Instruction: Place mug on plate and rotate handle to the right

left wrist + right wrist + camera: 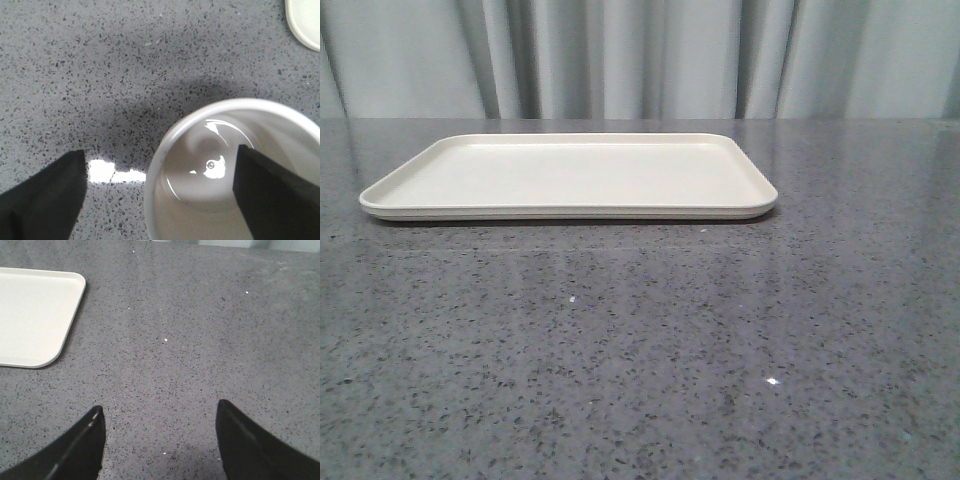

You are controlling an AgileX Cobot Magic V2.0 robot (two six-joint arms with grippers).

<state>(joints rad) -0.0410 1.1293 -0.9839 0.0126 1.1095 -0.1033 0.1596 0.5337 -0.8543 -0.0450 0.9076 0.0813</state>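
The cream-white plate (570, 178) lies flat at the back middle of the grey table. One of its corners shows in the left wrist view (305, 22) and in the right wrist view (35, 315). The white mug (200, 165) shows only in the left wrist view, seen from above with its inside empty. Its handle and printed face are hidden. My left gripper (160, 190) is open, one finger (270, 195) over the mug's mouth, the other finger (45, 195) outside the rim over the table. My right gripper (160, 440) is open and empty above bare table, beside the plate.
Grey speckled stone table (640, 350) runs across the front view. Pale curtains (640, 55) hang behind the table's far edge. Neither arm nor the mug shows in the front view.
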